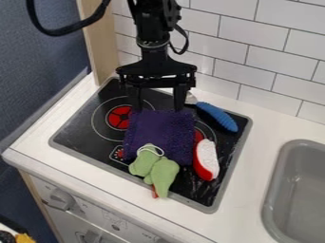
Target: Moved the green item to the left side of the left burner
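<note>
While the gripper hangs open, green item overlapping purple cloth

Two burners, one sink, one cloth, one utensil, one green item and one red-white item show.

Soft item: pale green
Cloth: purple
Handle: blue
Burner: red, pale ring
Stovetop: black, grey rim
Tiles: white, grey grid
Gripper: black

Black stovetop, purple cloth, green item, blue-handled utensil, red-and-white item
</note>
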You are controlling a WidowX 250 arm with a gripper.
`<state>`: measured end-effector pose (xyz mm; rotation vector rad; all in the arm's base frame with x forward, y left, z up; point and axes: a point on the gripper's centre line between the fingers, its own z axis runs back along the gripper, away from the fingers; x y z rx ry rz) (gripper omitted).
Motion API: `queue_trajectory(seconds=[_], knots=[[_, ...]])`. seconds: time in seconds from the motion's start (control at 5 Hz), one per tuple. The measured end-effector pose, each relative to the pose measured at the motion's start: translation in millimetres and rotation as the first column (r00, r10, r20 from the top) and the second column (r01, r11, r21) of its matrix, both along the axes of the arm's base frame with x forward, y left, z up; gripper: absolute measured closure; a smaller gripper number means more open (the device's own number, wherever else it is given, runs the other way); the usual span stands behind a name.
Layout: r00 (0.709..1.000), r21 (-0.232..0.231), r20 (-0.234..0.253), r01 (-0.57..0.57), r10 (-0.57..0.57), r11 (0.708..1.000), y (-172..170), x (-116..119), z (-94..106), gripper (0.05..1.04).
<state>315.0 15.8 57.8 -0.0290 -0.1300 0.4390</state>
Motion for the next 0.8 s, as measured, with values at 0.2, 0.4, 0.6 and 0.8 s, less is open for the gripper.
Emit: queue_trajectory(seconds=[0.2, 0.4, 0.6, 0.8], knots=[[0.999, 0.002, -0.037, -0.007, 0.007, 1.0, 0.5, -4.7, -10.6, 0.085], [0.994, 0.05, -0.089, -0.054, 0.058, 0.997, 3.9, -21.4, -18.9, 0.085], [0.99, 0.067, -0.088, -0.107, 0.113, 0.992, 5.8, -38.9, -7.9, 0.084], [0.984, 0.069, -0.094, -0.145, 0.151, 0.987, 4.5, -56.0, -12.6, 0.084]])
